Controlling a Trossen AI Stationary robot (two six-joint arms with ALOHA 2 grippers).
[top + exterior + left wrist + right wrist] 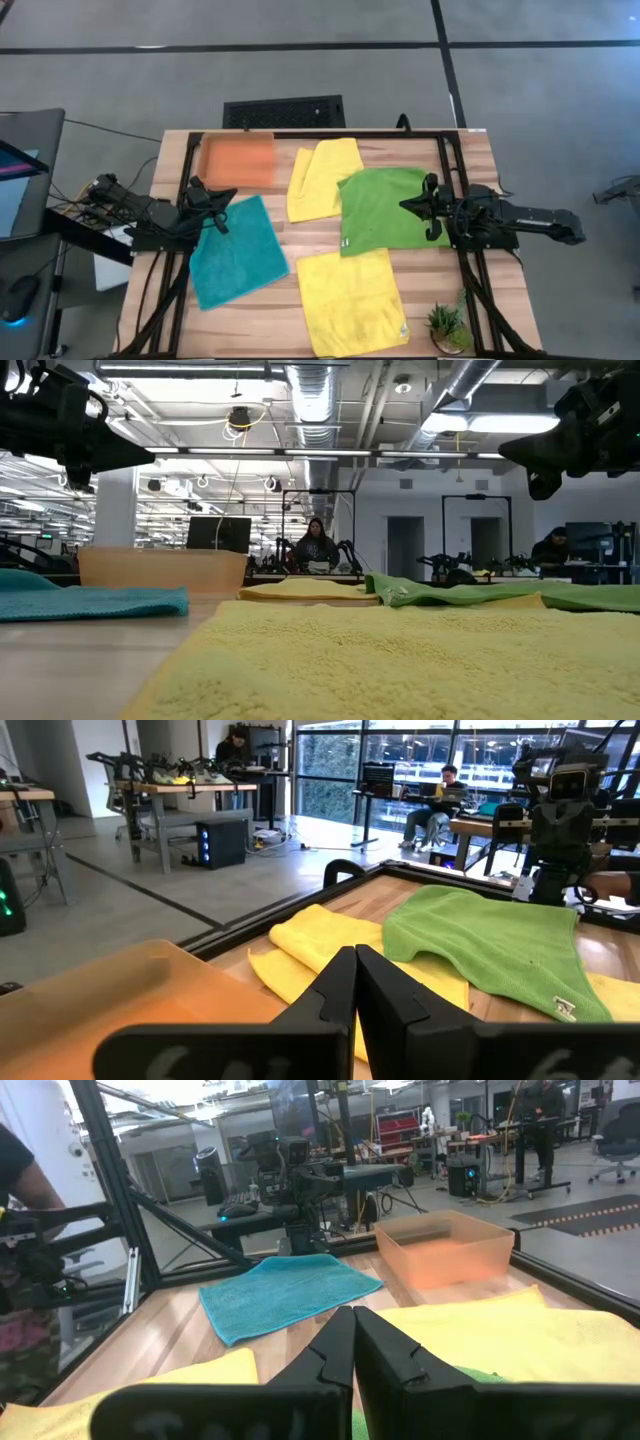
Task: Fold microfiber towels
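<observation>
- Plainly, both sets of jaws are pressed together with nothing between them: the wrist views show each pair of dark fingers meeting at the tips, no cloth pinched.
- Left gripper (222, 218) hangs over the upper edge of the teal towel (236, 252); judged a ready pose, not a grasp.
- Right gripper (425, 206) sits above the right edge of the lime green towel (385, 210), likewise holding nothing.
- Green towel overlaps the folded-looking yellow towel (322, 178) at the table's far middle; likely dropped loosely, since its corner drapes unevenly.
- Second yellow towel (350, 300) lies flat, nearest the low camera, apart from both arms.
- Orange tray (238, 160) stands at the far left corner, beside the teal towel; small potted plant (447, 325) at the near right.
- No fold appears started on the flat cloths.
</observation>
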